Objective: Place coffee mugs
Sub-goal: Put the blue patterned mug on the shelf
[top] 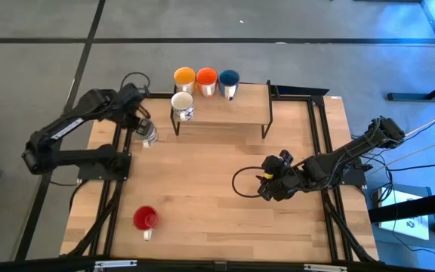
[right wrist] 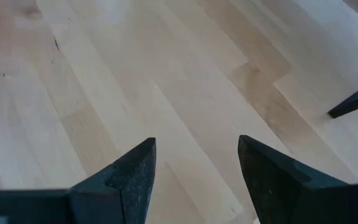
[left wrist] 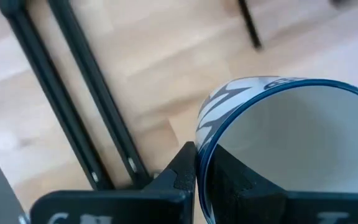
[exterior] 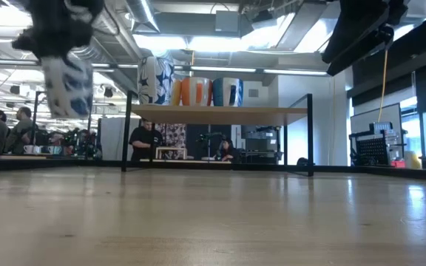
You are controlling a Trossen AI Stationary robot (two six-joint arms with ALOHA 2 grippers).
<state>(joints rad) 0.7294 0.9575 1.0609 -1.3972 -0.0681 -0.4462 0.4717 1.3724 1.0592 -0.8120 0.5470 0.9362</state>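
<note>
Blue-patterned white ceramic sits pinched in the left gripper [top: 146, 133]: its fingers [left wrist: 179, 177] clamp the rim of the white mug with blue pattern [left wrist: 272, 143], one inside the wall and one outside, and the low view shows this mug hanging clear above the table [top: 210, 189]. The left arm reaches from its base at the table's left edge, elbow bent, wrist near the left leg of the wooden shelf [top: 221, 109].

On that shelf stand the yellow mug [top: 184, 77], the orange mug [top: 206, 78] and the dark blue mug [top: 229, 78] in a row along the back, with a second white patterned mug [top: 182, 104] in front of the yellow one. The red mug [top: 146, 219] sits alone near the table's front left.

The right gripper [top: 269, 181] hovers over bare wood right of centre, jaws half open and holding nothing, its arm stretched low from the right edge.
</note>
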